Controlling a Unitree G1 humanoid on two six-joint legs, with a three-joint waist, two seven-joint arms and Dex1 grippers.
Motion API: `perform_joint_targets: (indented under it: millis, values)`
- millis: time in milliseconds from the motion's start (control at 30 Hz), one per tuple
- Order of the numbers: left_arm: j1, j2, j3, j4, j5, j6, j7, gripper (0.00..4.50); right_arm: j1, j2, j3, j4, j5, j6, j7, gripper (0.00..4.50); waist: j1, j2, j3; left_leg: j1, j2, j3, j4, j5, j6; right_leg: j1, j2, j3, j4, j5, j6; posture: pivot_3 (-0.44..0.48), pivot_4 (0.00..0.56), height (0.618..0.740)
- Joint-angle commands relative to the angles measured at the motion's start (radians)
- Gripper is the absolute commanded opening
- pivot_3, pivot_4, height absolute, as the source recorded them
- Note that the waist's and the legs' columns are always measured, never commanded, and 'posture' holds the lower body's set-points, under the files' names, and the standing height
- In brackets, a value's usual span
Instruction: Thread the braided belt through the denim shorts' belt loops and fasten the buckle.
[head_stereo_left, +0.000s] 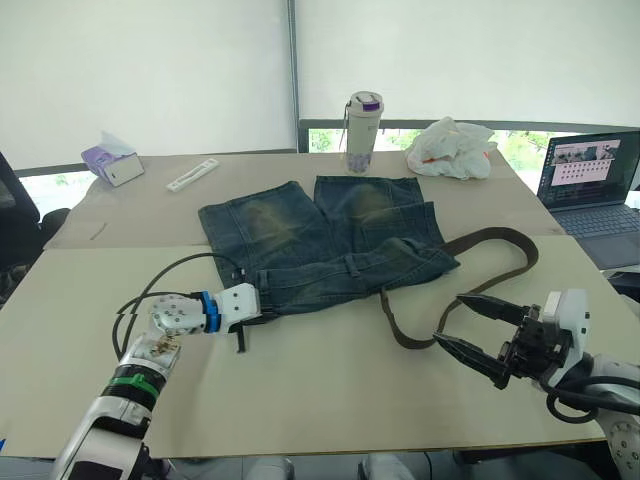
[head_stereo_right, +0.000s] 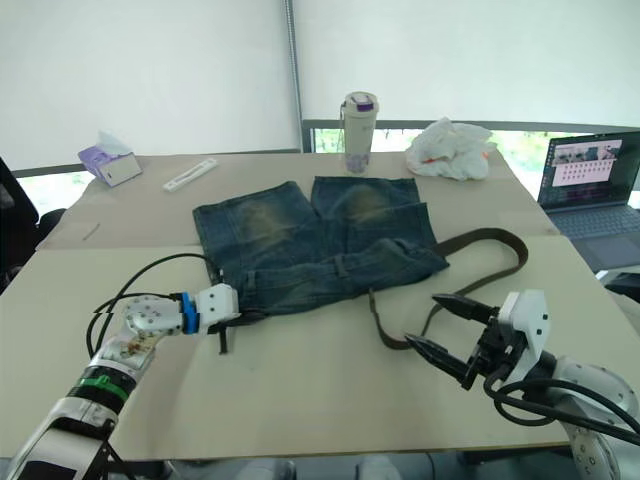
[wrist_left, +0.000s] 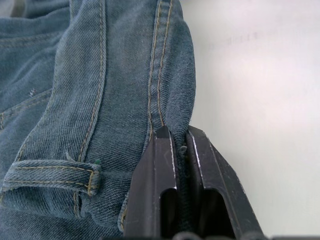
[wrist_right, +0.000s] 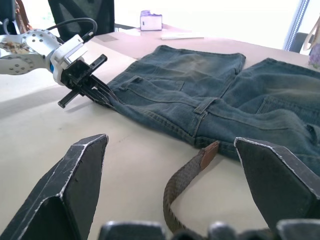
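Table (head_stereo_left: 300, 400) with denim shorts (head_stereo_left: 320, 240)

Shorts: the denim shorts (head_stereo_left: 325, 240) lie in the frame's centre on the table (head_stereo_left: 300, 390).
Belt: the braided belt (head_stereo_left: 500, 262) loops right of the shorts.
Bottle: the bottle (head_stereo_left: 362, 132) stands above the shorts.
Bag: the plastic bag (head_stereo_left: 452, 148) is upper right.
Laptop: the laptop (head_stereo_left: 592, 185) is at the right edge.
Tissue box: the tissue box (head_stereo_left: 111, 160) is upper left.

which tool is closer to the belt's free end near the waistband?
Right. The right tool hovers open beside the braided belt, its end just ahead. The left tool is clamped on the denim shorts at the waistband's left corner.
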Motion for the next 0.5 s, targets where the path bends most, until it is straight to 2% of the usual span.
perform_joint_targets:
  millis: [33, 233, 433, 500]
  values:
    - [-0.108, 0.067, 0.019, 0.223, 0.063, -0.13, -0.001, 0.03, -0.026, -0.012, 0.0, -0.027, 0.025, 0.01, 0.005, 4.5, 0.0, -0.002, 0.001, 0.0, -0.001, 0.0, 0.0, 0.0, 0.0, 0.0, 0.0, 0.0, 0.0, 0.0, 0.0, 0.0, 0.15, 0.74]
    - [-0.261, 0.091, -0.018, 0.476, 0.202, -0.244, 0.143, 0.03, -0.034, 0.002, 0.025, -0.056, 0.024, 0.018, -0.01, 4.5, 0.004, -0.004, 0.002, 0.0, -0.003, 0.0, 0.0, 0.0, 0.0, 0.0, -0.001, -0.001, 0.0, -0.002, 0.004, 0.0, 0.15, 0.74]
    - [-0.306, 0.106, -0.036, 0.576, 0.297, -0.254, 0.274, 0.03, -0.041, 0.006, 0.046, -0.062, 0.009, 0.013, -0.021, 4.5, 0.0, -0.005, 0.003, 0.0, -0.003, 0.0, 0.0, 0.0, 0.0, 0.0, -0.001, 0.0, 0.002, -0.002, 0.004, 0.0, 0.15, 0.74]
    - [-0.307, 0.103, -0.015, 0.587, 0.276, -0.239, 0.233, 0.83, -0.058, 0.009, 0.066, -0.059, -0.008, 0.009, -0.031, 4.5, -0.002, -0.005, 0.003, 0.0, -0.003, 0.0, 0.0, 0.0, 0.0, 0.0, -0.001, 0.0, 0.002, -0.002, 0.004, 0.0, 0.15, 0.74]
